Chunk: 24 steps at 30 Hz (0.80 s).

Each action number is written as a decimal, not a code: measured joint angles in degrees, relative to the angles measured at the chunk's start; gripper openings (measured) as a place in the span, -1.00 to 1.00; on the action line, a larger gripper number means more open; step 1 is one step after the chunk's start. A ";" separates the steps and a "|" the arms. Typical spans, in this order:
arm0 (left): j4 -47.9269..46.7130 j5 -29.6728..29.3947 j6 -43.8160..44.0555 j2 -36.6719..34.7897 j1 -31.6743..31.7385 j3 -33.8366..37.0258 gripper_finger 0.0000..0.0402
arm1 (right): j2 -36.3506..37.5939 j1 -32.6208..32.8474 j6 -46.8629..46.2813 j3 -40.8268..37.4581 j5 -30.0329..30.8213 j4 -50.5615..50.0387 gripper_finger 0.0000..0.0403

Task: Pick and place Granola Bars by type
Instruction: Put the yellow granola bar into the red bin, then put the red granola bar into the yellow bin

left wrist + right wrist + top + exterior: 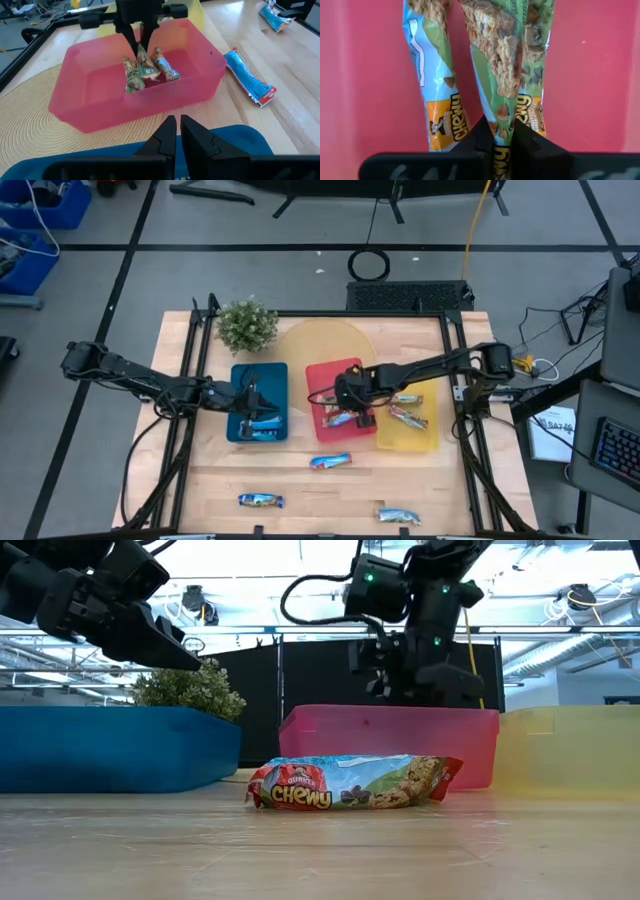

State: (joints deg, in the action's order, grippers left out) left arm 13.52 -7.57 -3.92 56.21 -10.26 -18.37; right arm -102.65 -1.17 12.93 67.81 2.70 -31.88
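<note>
My right gripper [345, 394] hangs over the red tray [322, 375], shut on a green-tan granola bar [507, 65]. In the left wrist view that bar [143, 57] hangs below the gripper [140, 42], over two more bars [131, 77] lying on the tray floor. My left gripper [250, 395] is shut and holds nothing above the blue tray [240, 385], which contains bars [264, 426]. The yellow tray [425, 442] holds bars [408, 410]. Three bars lie flat on the table near its front edge [330, 461], [261, 500], [398, 515]. My right gripper pinches the green-tan bar by one crimped end [503, 134] between its two fingers [479, 142]. The fingers come from above, pointing steeply down. The bar hangs lengthwise below them inside the red tray. Whether its lower end [150, 75] rests on the bars beneath, I cannot tell.
A small potted plant [246, 325] stands at the far left of the table. A round woven mat [325, 340] lies behind the trays and partly under the red one. The three trays sit side by side mid-table, with bare wood in front between the loose bars.
</note>
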 joint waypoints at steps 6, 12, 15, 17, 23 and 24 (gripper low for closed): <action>0.02 -0.01 -0.31 0.00 0.00 0.02 -0.84 | -0.26 -0.26 1.34 0.00 1.60 1.78 -0.66; 0.23 0.00 -0.34 0.02 0.00 0.02 -0.84 | 1.30 0.39 1.19 0.02 6.12 2.12 -0.23; 0.31 -0.02 -0.32 0.02 0.00 0.04 -0.84 | 3.66 1.23 1.05 0.02 6.79 1.64 -0.10; 0.37 -0.02 -0.22 0.02 0.00 0.04 -0.84 | 5.93 2.18 0.86 0.02 7.45 1.94 -0.07; 1.83 -0.48 0.42 0.02 0.00 0.04 -0.84 | 14.63 5.79 3.54 0.02 7.70 3.32 -0.17; 1.93 -0.50 0.89 0.02 0.00 0.04 -0.84 | 16.05 6.35 4.29 0.02 7.73 3.99 -0.22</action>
State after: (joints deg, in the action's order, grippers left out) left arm 15.45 -8.08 -3.02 56.23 -10.26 -18.33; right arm -86.60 5.18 17.22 67.83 10.43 -27.89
